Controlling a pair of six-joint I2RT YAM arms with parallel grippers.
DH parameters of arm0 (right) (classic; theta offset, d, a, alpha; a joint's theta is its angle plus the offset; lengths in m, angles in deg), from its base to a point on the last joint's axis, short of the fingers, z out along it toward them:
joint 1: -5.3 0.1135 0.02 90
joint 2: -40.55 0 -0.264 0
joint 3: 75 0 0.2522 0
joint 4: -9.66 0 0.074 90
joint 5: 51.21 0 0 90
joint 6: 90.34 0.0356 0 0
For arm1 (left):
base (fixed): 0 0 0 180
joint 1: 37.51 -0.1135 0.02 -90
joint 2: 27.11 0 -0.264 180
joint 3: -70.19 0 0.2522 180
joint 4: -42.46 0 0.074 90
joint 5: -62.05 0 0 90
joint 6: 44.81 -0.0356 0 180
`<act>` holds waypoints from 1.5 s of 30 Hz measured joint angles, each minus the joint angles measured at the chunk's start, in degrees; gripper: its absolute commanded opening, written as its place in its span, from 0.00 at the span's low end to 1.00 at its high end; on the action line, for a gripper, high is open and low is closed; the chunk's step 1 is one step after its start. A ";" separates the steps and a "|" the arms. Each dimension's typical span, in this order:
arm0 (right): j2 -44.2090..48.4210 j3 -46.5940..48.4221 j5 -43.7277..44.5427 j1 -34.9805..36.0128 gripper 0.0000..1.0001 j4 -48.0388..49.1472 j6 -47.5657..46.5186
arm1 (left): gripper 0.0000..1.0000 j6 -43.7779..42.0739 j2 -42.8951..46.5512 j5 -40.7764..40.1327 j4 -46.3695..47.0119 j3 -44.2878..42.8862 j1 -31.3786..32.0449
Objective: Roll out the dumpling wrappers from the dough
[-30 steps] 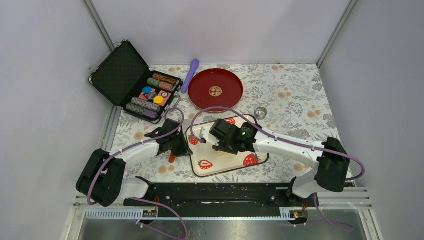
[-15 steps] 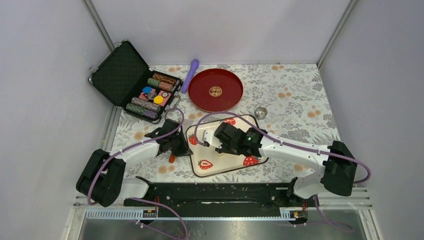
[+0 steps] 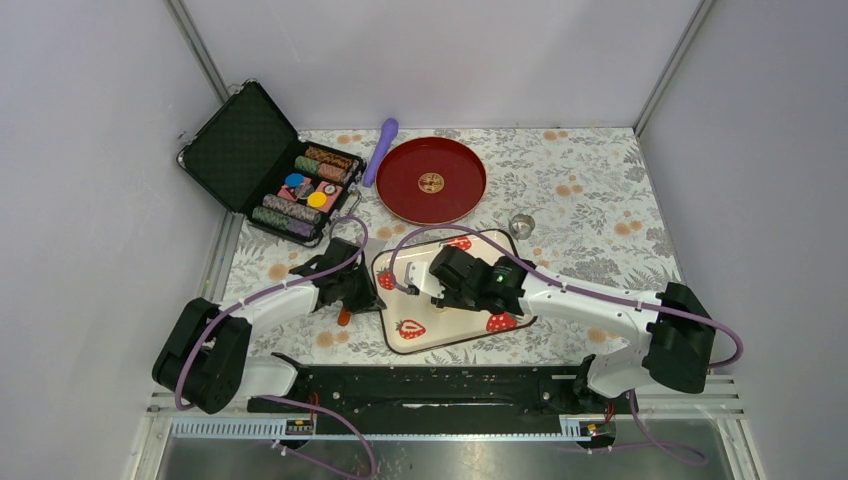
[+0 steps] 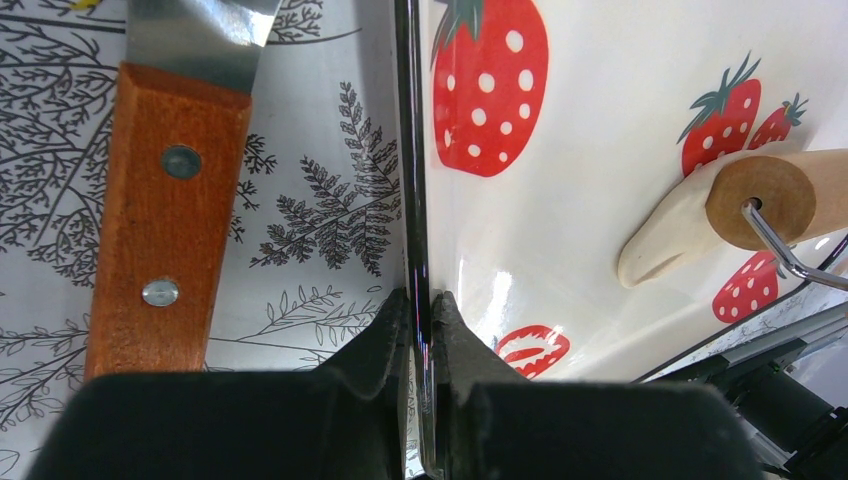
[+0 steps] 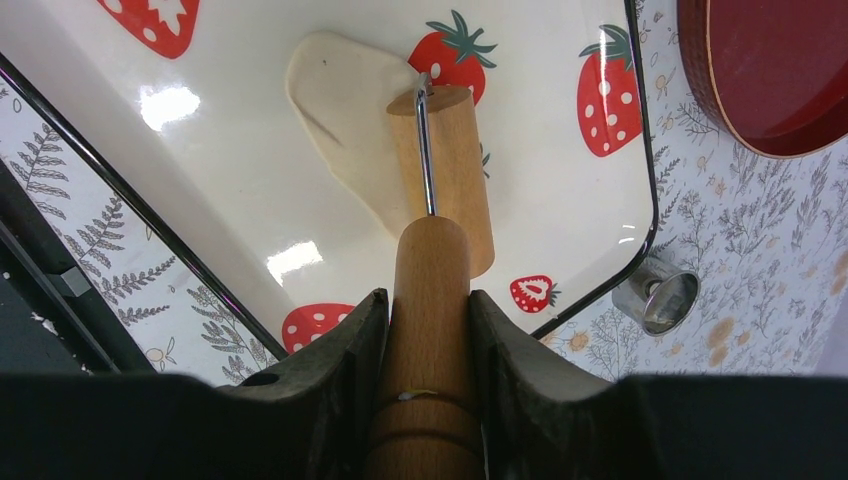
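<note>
My left gripper (image 4: 420, 302) is pinched shut on the black rim of the strawberry tray (image 4: 600, 150), at the tray's 9 o'clock edge. My right gripper (image 5: 428, 300) is clamped on the handle of the wooden roller (image 5: 445, 170). The roller's barrel lies on the dough (image 5: 340, 100), a flattened, uneven sheet on the tray that spreads toward 11 o'clock from the barrel in the right wrist view.

At 12 o'clock from the tray, the red plate (image 3: 455, 200) is empty, with a round gold emblem printed at its centre. At 10 o'clock the open black case (image 3: 240, 150) holds rows of chips (image 3: 300, 195). A metal ring cutter (image 5: 660, 295) stands off the tray at 2 o'clock.

From above, my right wrist hides the dough. The wood-handled knife (image 4: 165, 220) lies beside the tray, its blade cut off by the frame edge.
</note>
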 measured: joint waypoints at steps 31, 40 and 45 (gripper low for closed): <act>0.13 -1.14 -3.52 -0.42 0.00 1.88 3.85 | 0.00 -0.17 -0.70 7.98 2.10 1.88 -7.91; -0.76 -0.39 -5.01 -0.39 0.00 2.60 3.96 | 0.00 -0.57 0.35 9.29 1.33 2.84 -10.91; -1.81 0.42 -4.83 0.74 0.00 2.69 4.04 | 0.00 -0.79 1.38 9.73 0.92 3.63 -12.70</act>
